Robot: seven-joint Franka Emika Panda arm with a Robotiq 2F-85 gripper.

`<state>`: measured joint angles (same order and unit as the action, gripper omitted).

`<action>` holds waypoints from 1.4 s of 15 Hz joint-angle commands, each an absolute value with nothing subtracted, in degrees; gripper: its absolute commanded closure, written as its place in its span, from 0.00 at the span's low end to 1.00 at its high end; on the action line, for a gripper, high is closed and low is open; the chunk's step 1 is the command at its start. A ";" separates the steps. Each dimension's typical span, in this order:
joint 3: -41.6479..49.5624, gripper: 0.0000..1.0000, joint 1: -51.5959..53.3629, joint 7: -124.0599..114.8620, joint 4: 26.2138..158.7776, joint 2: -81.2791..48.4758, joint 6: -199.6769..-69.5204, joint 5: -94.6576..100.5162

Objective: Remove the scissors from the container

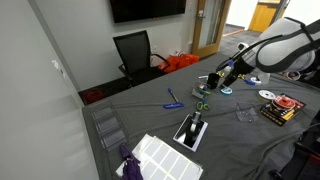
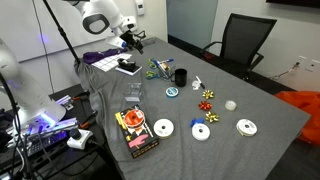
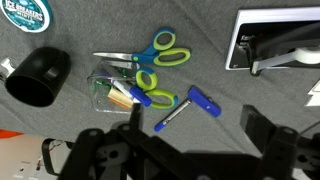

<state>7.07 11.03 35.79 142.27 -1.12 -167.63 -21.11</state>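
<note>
A pair of scissors with bright green handles and short metal blades (image 3: 143, 88) is seen in the wrist view with its blades inside a small clear plastic container (image 3: 105, 90) and its handles sticking out onto the grey tabletop (image 3: 60, 125). A second pair of green-handled scissors (image 3: 140, 57) is laid flat just beside the container, outside it. A blue pen-like stick (image 3: 178, 115) is found on the container's other side, and a black cylindrical cup (image 3: 35, 78) is set near the container.

The dark two-fingered gripper (image 3: 190, 135) is shown above the stick with its fingers spread wide, and nothing is held between them.

These details are smaller in both exterior views, where the green scissor handles can still be made out beside the cup. A black office chair (image 2: 245, 40) and white discs (image 2: 163, 128) are shown there and the discs are not caught by the wrist camera.
</note>
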 commanded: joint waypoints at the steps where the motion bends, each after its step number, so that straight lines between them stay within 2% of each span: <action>1: 6.19 0.00 11.48 37.38 137.83 -7.89 -171.41 -22.63; 8: 4.68 0.00 10.29 37.76 131.34 -17.06 -175.58 -22.39; 15: 7.73 0.00 11.98 30.98 127.23 -24.86 -177.56 -21.90; 16: 4.40 0.00 7.46 22.58 127.40 -25.24 -178.37 -13.15; 21: 5.88 0.00 7.58 8.72 127.23 -27.01 -180.52 -4.10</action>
